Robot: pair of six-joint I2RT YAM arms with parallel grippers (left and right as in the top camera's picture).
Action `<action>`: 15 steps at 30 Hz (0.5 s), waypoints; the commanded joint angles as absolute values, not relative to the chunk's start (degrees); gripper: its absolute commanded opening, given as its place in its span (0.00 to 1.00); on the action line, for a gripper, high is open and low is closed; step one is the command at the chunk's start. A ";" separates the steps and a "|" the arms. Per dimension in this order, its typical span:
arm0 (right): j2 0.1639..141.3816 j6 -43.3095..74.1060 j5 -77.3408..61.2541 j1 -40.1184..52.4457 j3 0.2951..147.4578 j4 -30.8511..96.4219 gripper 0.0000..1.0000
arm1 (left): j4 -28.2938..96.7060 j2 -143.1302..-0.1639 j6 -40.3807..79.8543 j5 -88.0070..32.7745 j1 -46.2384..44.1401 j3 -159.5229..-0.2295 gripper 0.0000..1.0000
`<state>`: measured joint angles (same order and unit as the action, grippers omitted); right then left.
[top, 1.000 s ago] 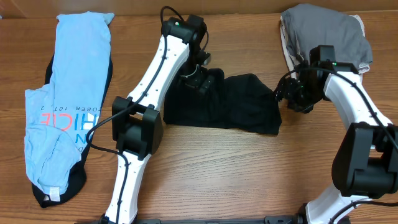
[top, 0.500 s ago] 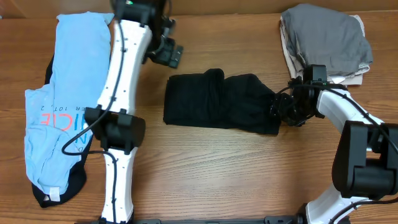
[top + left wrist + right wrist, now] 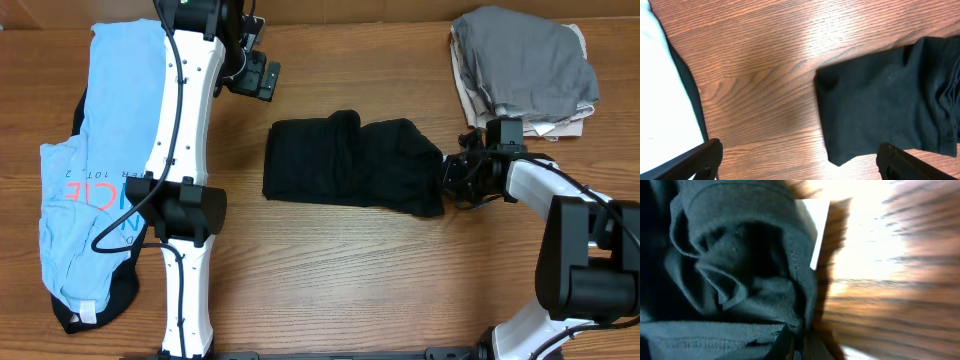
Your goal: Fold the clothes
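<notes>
One T-shirt (image 3: 350, 165) is black, one shirt (image 3: 105, 150) light blue printed, one garment (image 3: 525, 60) grey.

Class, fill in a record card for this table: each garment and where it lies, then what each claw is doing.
black shirt: folded into a strip, centre of table
blue shirt: left side, lying over a dark garment
grey garment: far right corner, on a beige one
left claw: open, empty, over the table
right claw: shut on black shirt's right end, by its label
</notes>
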<state>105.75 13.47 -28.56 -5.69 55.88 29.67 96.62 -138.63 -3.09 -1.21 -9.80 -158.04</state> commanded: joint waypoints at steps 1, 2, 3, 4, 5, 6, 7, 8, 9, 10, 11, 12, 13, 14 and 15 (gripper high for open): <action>106.13 13.34 -29.43 -10.13 59.59 32.01 0.04 | 96.53 -137.14 -2.55 -0.60 -8.27 -159.26 1.00; 105.91 12.75 -30.17 -11.62 61.04 33.67 0.04 | 96.53 -137.14 -2.55 -0.60 -7.94 -159.26 1.00; 105.58 11.29 -31.57 -13.52 63.00 36.03 0.04 | 96.57 -137.14 -2.52 -0.60 -7.62 -159.26 1.00; 105.34 9.72 -32.77 -15.20 64.93 38.48 0.04 | 96.64 -137.14 -2.52 -0.62 -7.20 -159.26 1.00; 105.10 7.75 -33.89 -16.84 67.11 41.47 0.04 | 96.68 -137.14 -2.52 -0.64 -6.79 -159.26 1.00; 105.06 6.04 -34.52 -18.00 69.12 44.25 0.04 | 96.71 -137.14 -2.52 -0.62 -6.52 -159.26 1.00; 105.03 3.95 -35.05 -19.25 71.77 48.14 0.04 | 96.73 -137.14 -2.52 -0.62 -6.20 -159.26 1.00; 105.03 1.23 -35.07 -20.14 74.85 52.73 0.04 | 96.71 -137.14 -2.52 -0.64 -5.93 -159.26 1.00; 105.03 -0.62 -35.07 -20.38 76.97 55.70 0.04 | 96.66 -137.14 -2.52 -0.67 -5.69 -159.26 1.00; 105.03 -2.24 -35.05 -20.38 79.00 58.48 0.04 | 96.64 -137.14 -2.55 -0.64 -5.63 -159.26 1.00; 105.03 -3.70 -35.05 -20.34 81.34 61.36 0.04 | 96.62 -137.14 -2.55 -0.64 -5.56 -159.26 1.00; 105.03 -4.67 -35.05 -19.84 83.55 63.81 0.04 | 96.62 -137.14 -2.57 -0.64 -5.58 -159.26 1.00; 105.03 -5.02 -35.05 -19.25 85.32 65.52 0.04 | 96.62 -137.14 -2.55 -0.67 -5.58 -159.26 1.00; 105.03 -4.99 -35.05 -18.35 87.39 67.26 0.04 | 96.62 -137.14 -2.57 -0.69 -5.58 -159.26 1.00; 105.03 -4.99 -35.05 -17.39 89.06 68.40 0.04 | 96.64 -137.14 -2.57 -0.69 -5.58 -159.26 1.00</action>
<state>105.93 -0.56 -33.28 -20.10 83.55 66.63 96.53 -138.63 -3.09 -0.99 -5.39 -158.04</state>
